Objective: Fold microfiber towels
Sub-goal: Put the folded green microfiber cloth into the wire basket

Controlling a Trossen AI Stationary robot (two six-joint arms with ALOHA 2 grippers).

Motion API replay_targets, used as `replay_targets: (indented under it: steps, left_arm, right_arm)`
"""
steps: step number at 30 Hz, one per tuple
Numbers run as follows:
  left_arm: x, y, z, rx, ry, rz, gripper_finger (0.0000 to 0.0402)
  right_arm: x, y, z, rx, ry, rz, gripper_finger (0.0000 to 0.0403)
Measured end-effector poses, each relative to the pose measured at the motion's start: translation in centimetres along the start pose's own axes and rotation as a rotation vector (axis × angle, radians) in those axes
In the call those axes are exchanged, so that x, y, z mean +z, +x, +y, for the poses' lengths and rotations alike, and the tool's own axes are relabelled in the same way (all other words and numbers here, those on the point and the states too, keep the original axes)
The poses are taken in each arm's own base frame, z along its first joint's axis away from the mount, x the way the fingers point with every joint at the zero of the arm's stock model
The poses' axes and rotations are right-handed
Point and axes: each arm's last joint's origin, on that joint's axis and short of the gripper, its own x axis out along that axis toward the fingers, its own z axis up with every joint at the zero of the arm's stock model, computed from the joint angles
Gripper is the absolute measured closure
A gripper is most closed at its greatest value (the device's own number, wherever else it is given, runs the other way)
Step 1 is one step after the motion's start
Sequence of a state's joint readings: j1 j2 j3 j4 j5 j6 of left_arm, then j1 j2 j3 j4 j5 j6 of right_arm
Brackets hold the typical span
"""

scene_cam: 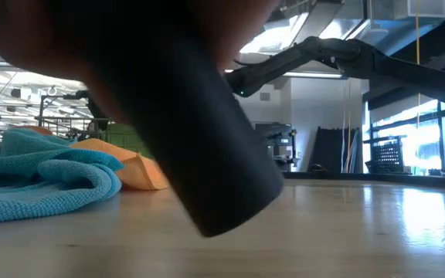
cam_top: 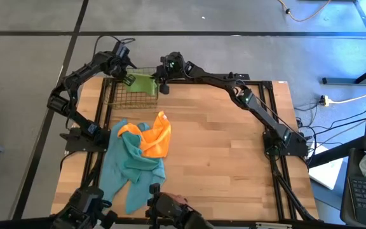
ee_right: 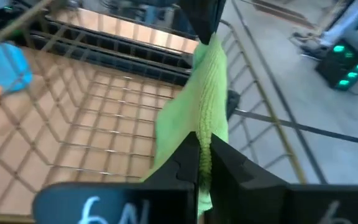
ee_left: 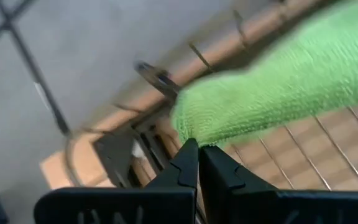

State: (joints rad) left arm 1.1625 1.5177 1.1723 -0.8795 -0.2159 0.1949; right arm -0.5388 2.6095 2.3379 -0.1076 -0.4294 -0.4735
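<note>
In the high view, both arms reached to the far left part of the wooden table (cam_top: 221,152), where a wire basket (cam_top: 121,97) stood at the far edge. The left gripper (cam_top: 128,79) and the right gripper (cam_top: 162,86) each pinched one end of the lime green towel (cam_top: 143,84), which hung stretched between them over the basket. I judge that the step in hand was to lower this folded towel into the basket; the next move called for both grippers to go down together and then release at the same time, so the fold does not open. The other towels lay nearer on the left: the orange towel (cam_top: 156,136) rested on top of the teal towels (cam_top: 131,162), not yet folded. In the low view, a dark blurred object blocked much of the picture, and the teal heap (scene_cam: 37,177) lay on the left with the orange one behind it. In the left wrist view, the left fingers were closed tight on the green towel's corner above the basket wires. In the right wrist view, the right fingers were closed on the other edge, and the basket floor (ee_right: 104,124) below seemed to hold nothing else.
</note>
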Motion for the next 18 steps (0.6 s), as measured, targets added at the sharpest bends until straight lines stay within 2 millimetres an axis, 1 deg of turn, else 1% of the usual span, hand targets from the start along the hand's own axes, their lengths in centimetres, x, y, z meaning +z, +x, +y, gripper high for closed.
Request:
replay_targets:
  steps: [4, 9, 13, 15, 18]
  left_arm:
    - [-0.3, -0.6, -0.1, -0.057, 0.073, 0.047, 0.0401]
    - [-0.2, -1.7, 0.2, -0.144, 0.073, 0.066, 0.0401]
    - [-0.2, -3.3, 0.5, -0.206, 0.054, 0.110, 0.0401]
    - [-0.2, -4.3, 0.6, -0.249, 0.025, 0.129, 0.0401]
    - [-0.4, -5.6, 0.5, -0.362, -0.043, 0.172, 0.0401]
  right_arm:
    - [0.1, 0.0, 0.3, 0.100, 0.086, -0.038, 0.0385]
    - [0.0, 0.0, 0.6, 0.164, 0.185, -0.043, 0.0382]
    - [0.2, -0.1, 0.8, 0.258, 0.273, -0.069, 0.0385]
    - [0.4, -0.2, 0.9, 0.323, 0.274, -0.094, 0.0389]
    - [1.1, -0.6, 0.8, 0.411, 0.257, -0.147, 0.0390]
